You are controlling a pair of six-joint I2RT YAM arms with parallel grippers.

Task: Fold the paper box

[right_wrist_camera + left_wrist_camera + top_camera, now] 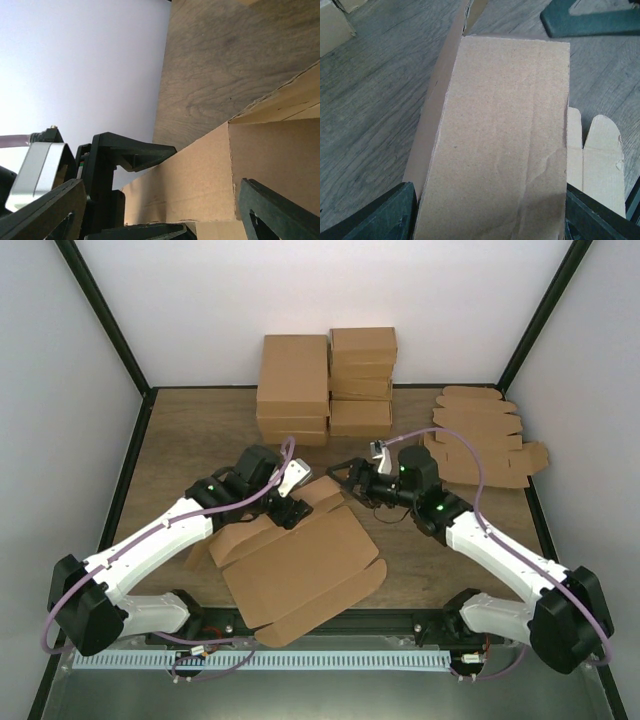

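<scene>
Paper box [300,570] lies largely flat on the near-centre worktop [190,440]. Left claw [289,509] grips across a raised panel at the box's far-left edge. Right claw [345,478] is released, fingers straddling the far corner, opposite the left. Beyond stand stacked small cardboard boxes [325,380], with flat blanks [480,440] far right.

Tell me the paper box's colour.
The paper box is plain brown; left wrist view.
</scene>
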